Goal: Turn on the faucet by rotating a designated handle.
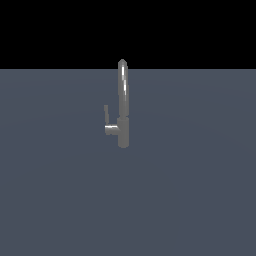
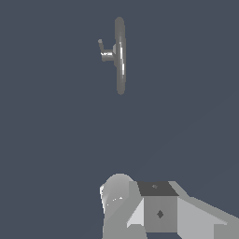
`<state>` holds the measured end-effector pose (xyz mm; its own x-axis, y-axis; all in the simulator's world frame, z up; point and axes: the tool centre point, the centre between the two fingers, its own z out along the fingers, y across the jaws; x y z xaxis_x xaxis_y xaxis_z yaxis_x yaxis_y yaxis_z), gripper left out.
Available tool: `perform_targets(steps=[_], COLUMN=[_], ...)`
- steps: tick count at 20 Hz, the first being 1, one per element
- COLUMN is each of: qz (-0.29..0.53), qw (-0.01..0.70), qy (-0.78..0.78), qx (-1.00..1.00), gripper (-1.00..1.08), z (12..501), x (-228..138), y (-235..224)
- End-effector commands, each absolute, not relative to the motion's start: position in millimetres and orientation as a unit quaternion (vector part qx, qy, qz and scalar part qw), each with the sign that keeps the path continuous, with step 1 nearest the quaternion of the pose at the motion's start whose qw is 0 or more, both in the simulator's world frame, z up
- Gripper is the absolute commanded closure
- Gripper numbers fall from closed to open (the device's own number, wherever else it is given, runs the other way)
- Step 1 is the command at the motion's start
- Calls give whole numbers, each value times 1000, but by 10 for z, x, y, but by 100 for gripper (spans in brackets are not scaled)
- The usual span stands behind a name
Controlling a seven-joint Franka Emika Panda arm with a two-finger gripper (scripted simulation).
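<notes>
Closest to us in the wrist view we have the gripper (image 2: 154, 205), or rather the pale grey blocks and rounded housing of its body, filling the lower edge of the picture. We cannot make out separate fingertips from here, so we cannot tell how far the pincer is parted, and nothing shows in its hold. It sits well apart from the tap, with bare grey-blue floor (image 2: 56, 140) between them.

Further out we reach the faucet (image 1: 123, 107), standing upright on that flat grey-blue surface, alone, roughly in the middle of the exterior view. We see a thicker cylindrical body at the bottom and a tall, narrow arched spout rising from it, a bright streak of light running down the metal. From the body a short stub sticks out toward the exterior view's left. On the end of that stub we find the handle (image 1: 106, 114), a thin little lever pointing straight up, beside the spout and apart from it. The arm does not show in the exterior view. Beyond the floor's far edge, only black background (image 1: 50, 30).
</notes>
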<state>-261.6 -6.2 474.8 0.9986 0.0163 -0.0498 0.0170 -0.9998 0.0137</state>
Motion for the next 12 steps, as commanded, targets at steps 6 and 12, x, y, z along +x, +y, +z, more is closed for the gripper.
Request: perform_targets(steps=[6,12], qz=[-24,-1], qw=[5,9], qy=[6,-18], qx=[1000,1000], gripper=[108,108], z=[4750,4888], x=[-2615,-2607], y=[-65,-8])
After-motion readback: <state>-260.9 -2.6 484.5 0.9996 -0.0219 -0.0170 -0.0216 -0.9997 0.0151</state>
